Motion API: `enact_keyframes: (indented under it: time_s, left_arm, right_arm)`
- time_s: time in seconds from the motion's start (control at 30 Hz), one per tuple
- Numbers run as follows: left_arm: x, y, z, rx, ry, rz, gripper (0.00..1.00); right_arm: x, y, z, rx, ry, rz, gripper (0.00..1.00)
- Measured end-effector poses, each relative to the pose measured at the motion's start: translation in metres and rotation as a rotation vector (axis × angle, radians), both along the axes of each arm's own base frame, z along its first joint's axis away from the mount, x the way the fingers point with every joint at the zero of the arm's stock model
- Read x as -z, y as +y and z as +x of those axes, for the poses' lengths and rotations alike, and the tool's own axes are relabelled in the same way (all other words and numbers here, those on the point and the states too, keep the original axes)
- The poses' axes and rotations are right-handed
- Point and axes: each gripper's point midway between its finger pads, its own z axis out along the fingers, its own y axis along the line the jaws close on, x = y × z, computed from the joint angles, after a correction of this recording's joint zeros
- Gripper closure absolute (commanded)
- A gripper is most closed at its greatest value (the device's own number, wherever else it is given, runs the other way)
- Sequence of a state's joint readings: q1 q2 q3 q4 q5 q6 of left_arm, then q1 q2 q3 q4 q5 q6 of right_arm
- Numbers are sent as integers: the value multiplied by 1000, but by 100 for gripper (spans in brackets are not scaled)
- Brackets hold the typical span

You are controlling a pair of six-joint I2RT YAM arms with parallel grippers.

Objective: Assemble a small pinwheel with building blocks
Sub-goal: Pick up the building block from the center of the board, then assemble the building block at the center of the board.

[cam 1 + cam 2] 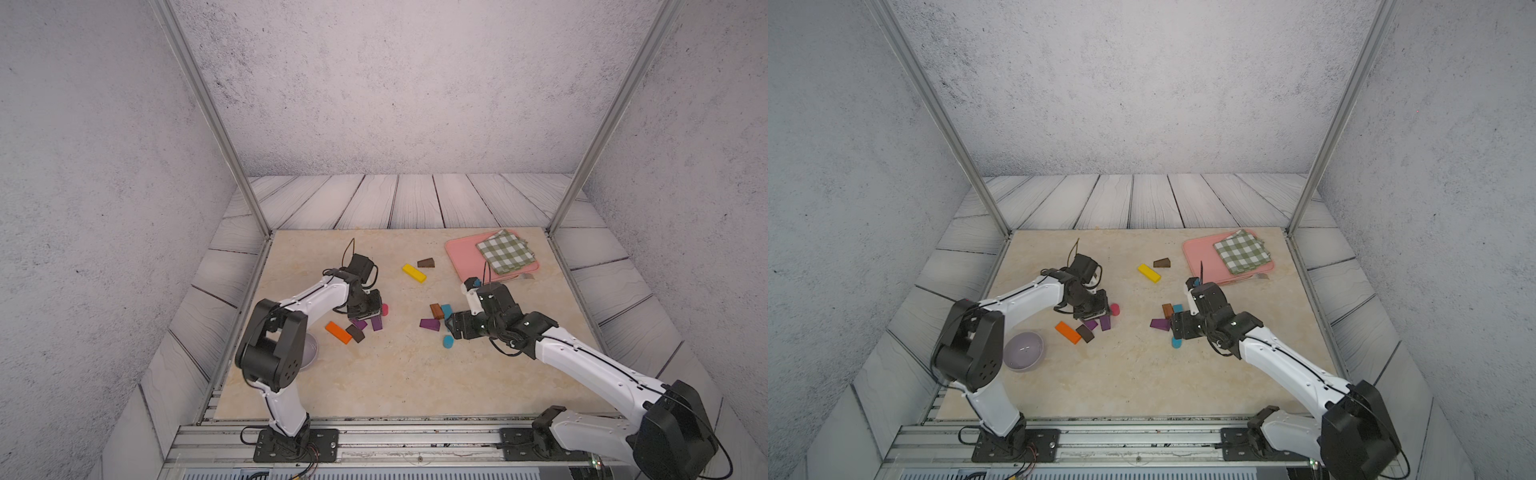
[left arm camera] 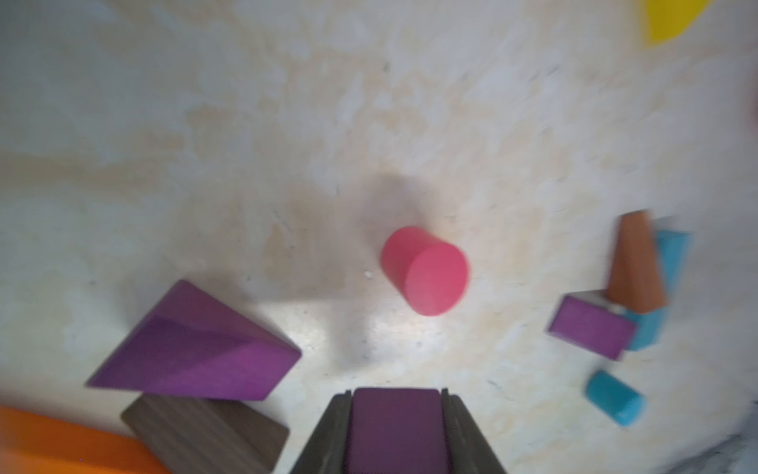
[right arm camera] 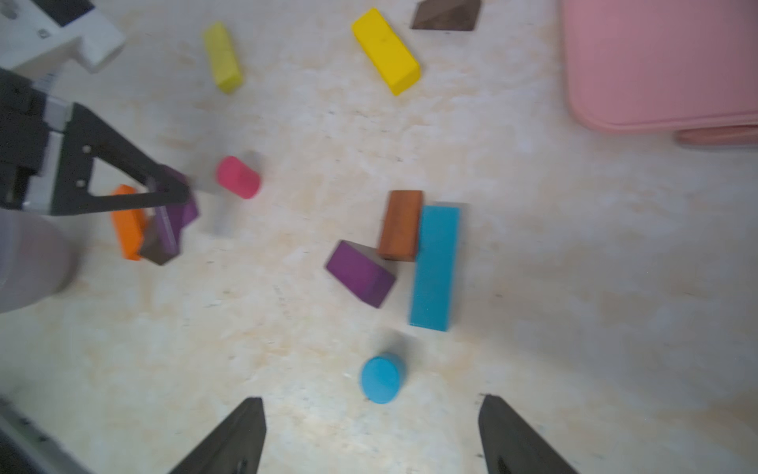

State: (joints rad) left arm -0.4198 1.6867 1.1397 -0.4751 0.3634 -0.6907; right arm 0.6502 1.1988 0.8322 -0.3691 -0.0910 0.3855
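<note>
The building blocks lie scattered on the beige tabletop. My left gripper (image 2: 396,396) is shut on a purple block (image 2: 396,431), which stands upright under it in a top view (image 1: 377,323). Beside it are a purple wedge (image 2: 197,349), a dark brown wedge (image 1: 355,333), an orange bar (image 1: 338,332) and a pink cylinder (image 2: 426,271). My right gripper (image 3: 371,402) is open over the table, with a blue cylinder (image 3: 383,378) just ahead of its fingertips. Beyond that lie a teal bar (image 3: 434,266), a brown block (image 3: 400,225) and another purple wedge (image 3: 361,273).
A yellow bar (image 1: 414,273) and a brown wedge (image 1: 426,262) lie further back. A second yellow bar (image 3: 222,57) shows in the right wrist view. The pink tray (image 1: 461,253) holds a green checked cloth (image 1: 505,251) at the back right. The lilac bowl (image 1: 1023,351) sits by the left arm.
</note>
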Motion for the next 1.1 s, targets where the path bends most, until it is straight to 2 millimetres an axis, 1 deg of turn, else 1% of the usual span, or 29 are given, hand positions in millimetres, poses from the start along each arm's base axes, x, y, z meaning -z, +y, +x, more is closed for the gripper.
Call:
enact_keyframes:
  time_s: [0.03, 0.07, 0.13, 0.17, 0.23, 0.27, 0.47, 0.63, 0.8, 0.93, 1.03, 1.1]
  left_arm:
    - [-13, -5, 3, -21, -35, -63, 85]
    - [-30, -14, 7, -41, -77, -147, 85]
    - [-54, -29, 13, -55, -131, -270, 85]
    - [-63, -35, 16, -59, -150, -325, 85]
    - [-74, -45, 20, -62, -167, -403, 85]
    - [-78, -49, 20, -63, -169, -439, 85]
    - [-92, -60, 21, -64, -167, -548, 84]
    - [-96, -68, 15, -46, -155, -582, 84]
    - [-97, -74, 9, -18, -140, -595, 83]
    - [-98, -76, 6, -2, -135, -602, 82]
    - [-99, -77, 3, 11, -135, -603, 82]
    - [-99, -77, 2, 18, -132, -603, 81]
  right_arm:
    - [-9, 15, -3, -40, -13, 15, 26]
    - [-17, 31, -6, -84, -29, 27, 28]
    - [-30, 59, -10, -156, -57, 46, 32]
    - [-34, 69, -11, -181, -67, 52, 36]
    - [-37, 79, -10, -199, -78, 62, 41]
    - [-36, 81, -8, -201, -81, 63, 44]
    - [-28, 93, 5, -203, -78, 44, 49]
    - [-22, 101, 16, -192, -77, 41, 54]
    - [-29, 106, 32, -154, -83, 72, 57]
    - [-34, 103, 48, -117, -86, 93, 61]
    - [-35, 101, 53, -105, -83, 103, 66]
    - [-34, 102, 52, -110, -79, 106, 70]
